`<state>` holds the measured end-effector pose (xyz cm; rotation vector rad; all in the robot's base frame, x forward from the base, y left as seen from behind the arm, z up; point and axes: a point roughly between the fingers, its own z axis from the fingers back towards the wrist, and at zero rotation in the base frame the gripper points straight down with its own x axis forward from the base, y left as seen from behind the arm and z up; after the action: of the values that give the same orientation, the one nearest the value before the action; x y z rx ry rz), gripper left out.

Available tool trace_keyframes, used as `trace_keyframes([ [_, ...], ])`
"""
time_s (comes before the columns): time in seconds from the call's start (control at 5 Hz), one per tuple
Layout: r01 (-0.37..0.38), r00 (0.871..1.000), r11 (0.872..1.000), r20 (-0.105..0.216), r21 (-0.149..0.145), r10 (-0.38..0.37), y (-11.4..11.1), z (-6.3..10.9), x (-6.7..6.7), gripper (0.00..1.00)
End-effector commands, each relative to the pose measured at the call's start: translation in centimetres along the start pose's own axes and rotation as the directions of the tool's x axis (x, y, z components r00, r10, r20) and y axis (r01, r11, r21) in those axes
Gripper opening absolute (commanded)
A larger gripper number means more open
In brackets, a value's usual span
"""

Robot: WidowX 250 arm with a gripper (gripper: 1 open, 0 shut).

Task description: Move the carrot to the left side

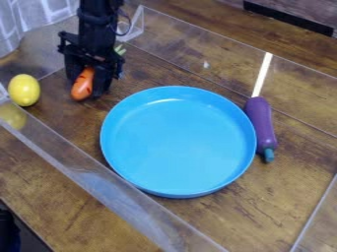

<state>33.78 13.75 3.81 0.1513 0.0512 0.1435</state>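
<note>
- Orange carrot (83, 84), camera view: in the left part of the picture, its body slanting down from between the fingers of the black end effector (87, 69). Lies between the yellow lemon (24, 90) and the blue plate (178, 141), apart from both.
- End effector, camera view: narrow, fingers closed around the upper part of the carrot. The grip hides the carrot's top; exact finger contact cannot be made out.
- Height, camera view: lower tip of the carrot is close to the wooden tabletop (283, 64). Cannot tell whether it touches or hangs just above.
- Other items, camera view: purple eggplant (261, 125) on the far side of the plate from the carrot. Neither it nor the lemon is in the grip.
- Done, judged: grasp made; carrot on the left side as the camera sees it, which probably meets the placement goal if "left" is meant that way.
- Left to do, judged: settle the carrot on the wood, open the fingers, lift clear. Release not yet made, so the task is late-stage but unfinished.
- Risk, judged: letting go while the carrot is tilted or raised could make it roll, perhaps towards the lemon. A low, gentle release seems best.
</note>
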Motion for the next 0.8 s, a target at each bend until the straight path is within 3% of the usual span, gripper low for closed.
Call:
trace_keyframes([
  [0.0, -0.03, 0.997, 0.999, 0.064, -0.017, 0.031, 1.3, 2.8, 0.4, 0.0],
  [0.2, -0.029, 0.998, 0.999, 0.061, -0.029, 0.031, 1.3, 3.0, 0.4, 1.0],
  [0.4, -0.026, 0.998, 0.999, 0.056, -0.037, 0.028, 1.4, 2.4, 0.7, 0.0],
  [0.6, -0.021, 0.999, 0.999, 0.049, -0.048, 0.023, 1.5, 1.9, 0.9, 0.0],
])
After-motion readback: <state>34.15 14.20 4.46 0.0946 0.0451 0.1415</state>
